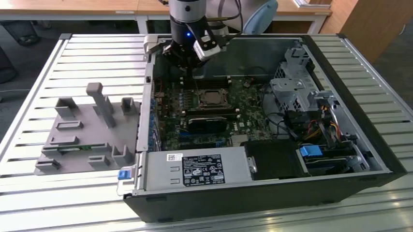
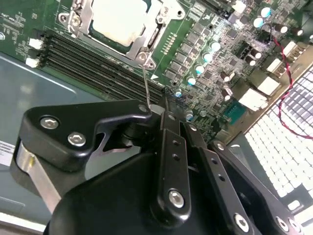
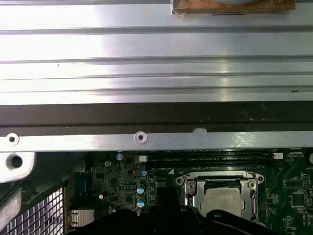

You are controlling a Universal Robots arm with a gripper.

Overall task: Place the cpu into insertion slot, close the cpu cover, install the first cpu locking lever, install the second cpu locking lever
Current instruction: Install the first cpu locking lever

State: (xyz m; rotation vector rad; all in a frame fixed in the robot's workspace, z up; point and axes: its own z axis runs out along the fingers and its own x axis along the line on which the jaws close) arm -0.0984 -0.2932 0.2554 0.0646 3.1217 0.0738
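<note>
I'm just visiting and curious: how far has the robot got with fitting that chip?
Done: the chip sits in place, with the metal cover frame lying flat over it. In hand: a thin wire lever stands up from the frame's corner, its top end at the robot's hand. Left: that lever is not yet locked down; the other lever I cannot make out.
</note>
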